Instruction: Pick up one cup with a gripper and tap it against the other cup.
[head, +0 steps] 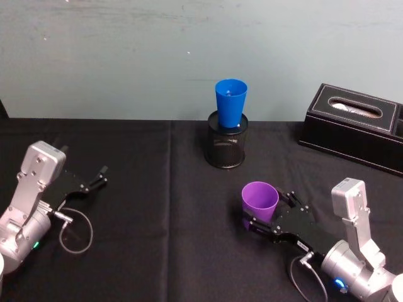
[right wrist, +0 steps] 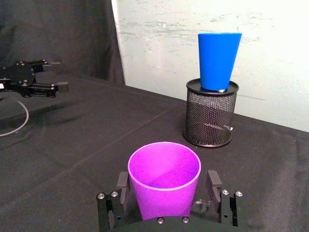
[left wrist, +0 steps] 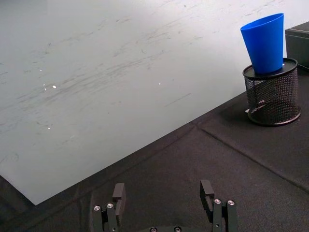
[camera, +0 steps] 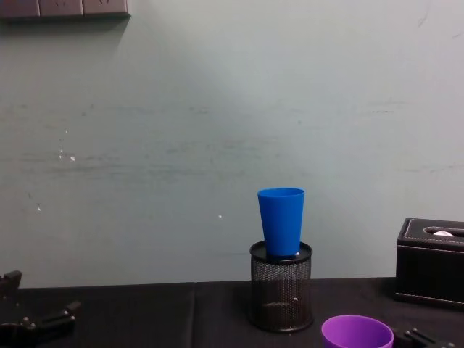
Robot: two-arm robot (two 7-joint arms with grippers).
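**Squarely between spread fingers: purple cup sits low on the right, blue cup stands on the pen holder**

The purple cup [head: 259,200] stands upright, mouth up, on the black tablecloth [head: 157,245], at the near right of the table. The right gripper [head: 272,212] reaches in from the lower right corner and brackets the cup's lower part. Seen from the right wrist, one of its fingers [right wrist: 122,182] stands on each side of the cup. A thin strip of dark shows between each finger and the purple wall, so the jaws look spread around the cup rather than pinching it.

Farther back, near the middle of the table's far edge, the blue cup [head: 230,100] stands upright with its narrow base resting on an upturned black wire-mesh pen holder [head: 227,151]. All of its height rises above the holder's top. The two cups are well apart, the purple one nearer the robot and a little to the right.

The left gripper [head: 101,176] rests low over the cloth at the left side, well away from both cups. Its fingers are parted with nothing between them. A black tissue box [head: 352,129] sits at the far right, beside the wall [head: 126,56].
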